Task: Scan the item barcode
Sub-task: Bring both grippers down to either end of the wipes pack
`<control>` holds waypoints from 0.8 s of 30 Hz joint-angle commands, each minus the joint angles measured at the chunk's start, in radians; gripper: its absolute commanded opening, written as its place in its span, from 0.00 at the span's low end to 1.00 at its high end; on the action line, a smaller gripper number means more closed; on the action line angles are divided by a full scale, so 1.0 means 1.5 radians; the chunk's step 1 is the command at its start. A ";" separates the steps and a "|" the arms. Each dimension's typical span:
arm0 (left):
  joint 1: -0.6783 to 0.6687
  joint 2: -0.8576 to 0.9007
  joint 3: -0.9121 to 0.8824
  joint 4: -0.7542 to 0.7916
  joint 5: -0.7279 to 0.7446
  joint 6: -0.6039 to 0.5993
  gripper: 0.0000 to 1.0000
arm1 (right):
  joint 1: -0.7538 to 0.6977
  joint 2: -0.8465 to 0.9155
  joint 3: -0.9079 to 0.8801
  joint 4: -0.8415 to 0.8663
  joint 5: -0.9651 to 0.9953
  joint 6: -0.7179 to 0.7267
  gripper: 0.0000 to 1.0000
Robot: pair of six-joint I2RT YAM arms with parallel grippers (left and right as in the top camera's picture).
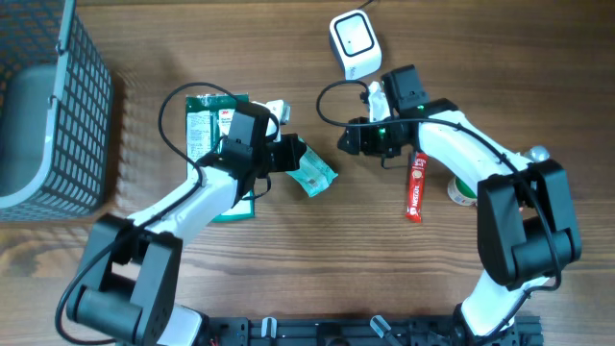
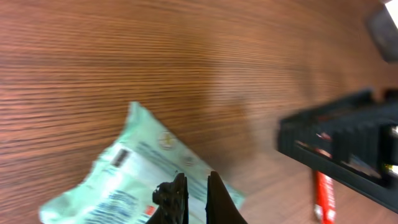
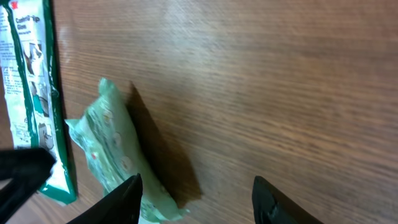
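We hold left gripper shut and empty near pale green crinkly plastic packet lying on table, likely for presenting printed side to white boxy scanner; our right gripper stands apart, empty.

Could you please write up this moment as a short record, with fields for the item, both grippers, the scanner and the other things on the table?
item: light green packet, lying on the table
left gripper: shut, empty, near the light green packet
right gripper: open, empty, apart from the packet
scanner: white, on the table beyond the right gripper
other things: red tube, green flat pack, grey basket
barcode: cannot tell where it faces
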 commanded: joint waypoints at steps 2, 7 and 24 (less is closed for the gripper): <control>0.000 0.040 0.001 -0.025 -0.062 -0.020 0.04 | 0.004 -0.019 -0.023 -0.009 -0.051 0.013 0.58; 0.000 0.050 0.001 -0.092 -0.064 -0.045 0.04 | 0.021 -0.020 -0.024 -0.022 -0.073 0.014 0.59; 0.023 -0.112 0.001 -0.087 -0.075 -0.085 0.04 | 0.059 -0.020 -0.024 -0.047 -0.068 0.106 0.66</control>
